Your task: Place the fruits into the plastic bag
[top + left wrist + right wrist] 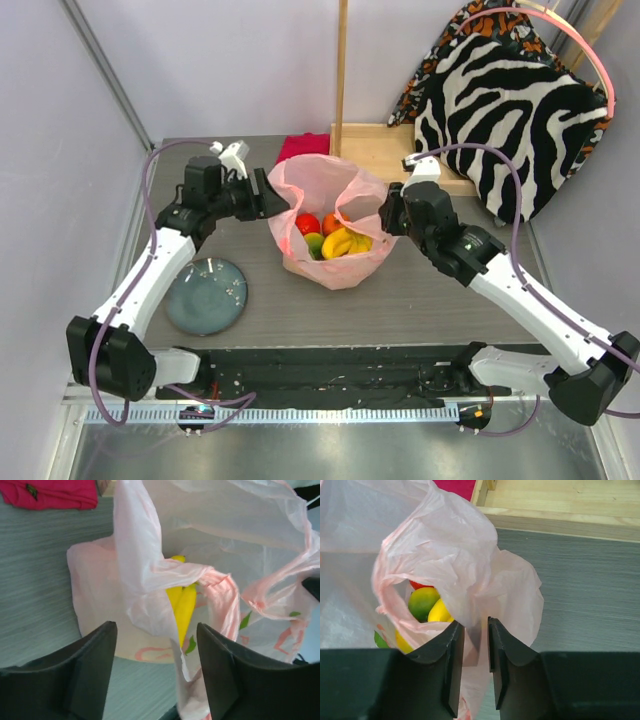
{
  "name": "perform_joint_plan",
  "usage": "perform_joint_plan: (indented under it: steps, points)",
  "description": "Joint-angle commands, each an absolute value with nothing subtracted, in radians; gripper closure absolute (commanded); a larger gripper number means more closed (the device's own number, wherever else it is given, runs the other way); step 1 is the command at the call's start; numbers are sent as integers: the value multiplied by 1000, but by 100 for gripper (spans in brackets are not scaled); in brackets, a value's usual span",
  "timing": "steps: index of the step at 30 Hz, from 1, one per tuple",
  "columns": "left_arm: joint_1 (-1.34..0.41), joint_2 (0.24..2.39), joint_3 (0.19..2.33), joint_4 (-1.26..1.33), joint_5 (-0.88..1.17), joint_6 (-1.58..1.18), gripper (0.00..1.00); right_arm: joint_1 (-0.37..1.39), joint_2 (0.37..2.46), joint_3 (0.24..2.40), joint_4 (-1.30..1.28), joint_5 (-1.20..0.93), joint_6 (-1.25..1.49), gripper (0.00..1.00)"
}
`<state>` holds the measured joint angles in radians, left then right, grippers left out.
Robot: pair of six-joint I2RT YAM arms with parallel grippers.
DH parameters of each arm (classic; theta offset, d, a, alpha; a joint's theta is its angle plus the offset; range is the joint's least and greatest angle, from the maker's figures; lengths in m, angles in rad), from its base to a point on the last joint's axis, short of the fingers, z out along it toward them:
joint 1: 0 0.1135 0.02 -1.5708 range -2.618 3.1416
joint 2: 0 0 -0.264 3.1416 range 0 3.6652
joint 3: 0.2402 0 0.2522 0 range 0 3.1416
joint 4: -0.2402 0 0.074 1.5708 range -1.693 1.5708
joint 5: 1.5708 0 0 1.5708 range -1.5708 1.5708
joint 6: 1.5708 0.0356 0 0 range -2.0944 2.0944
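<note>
The plastic bag (330, 215) stands open in the middle of the table. Inside it lie the yellow bananas (347, 243), the red fruit (307, 223), the orange fruit (330, 222) and the green fruit (315, 243). My left gripper (272, 197) is at the bag's left rim. Its jaws (156, 630) are wide open, with loose bag film (150, 580) and a banana (182, 607) in front of them. My right gripper (388, 213) is at the bag's right rim. Its jaws (476, 645) stand a narrow gap apart with bag film (465, 570) hanging between them. The green fruit (423, 603) shows through the opening.
A round grey-blue plate (206, 295) lies at the front left. A folded magenta-red cloth (300, 147) lies behind the bag and also shows in the left wrist view (50, 494). A wooden frame (400, 150) and a zebra-print cushion (510, 110) stand at the back right.
</note>
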<state>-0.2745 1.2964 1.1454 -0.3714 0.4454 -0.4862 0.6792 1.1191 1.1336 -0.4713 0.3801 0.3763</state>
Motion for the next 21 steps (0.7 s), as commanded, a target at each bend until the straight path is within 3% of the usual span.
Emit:
perform_joint_plan:
  steps: [1, 3, 5, 9, 12, 16, 21]
  points:
    - [-270, 1213, 1157, -311, 439, -456, 16, 675, 1069, 1170, -428, 388, 387, 63]
    - [-268, 1186, 1152, -308, 414, -453, 1, 673, 1046, 1178, -426, 376, 385, 46]
    - [-268, 1158, 1151, -307, 376, -433, 0, 670, 1035, 1187, -428, 355, 380, 31]
    - [-253, 1129, 1144, -314, 316, -419, 0, 646, 993, 1192, -411, 307, 367, 15]
    - [-213, 1120, 1135, -314, 285, -433, 0, 566, 974, 1180, -405, 234, 370, 9]
    - [-135, 1117, 1124, -321, 281, -460, 0, 352, 988, 1155, -403, 97, 383, 7]
    - [-49, 1066, 1114, -347, 282, -431, 0, 220, 962, 1115, -405, 40, 399, 7]
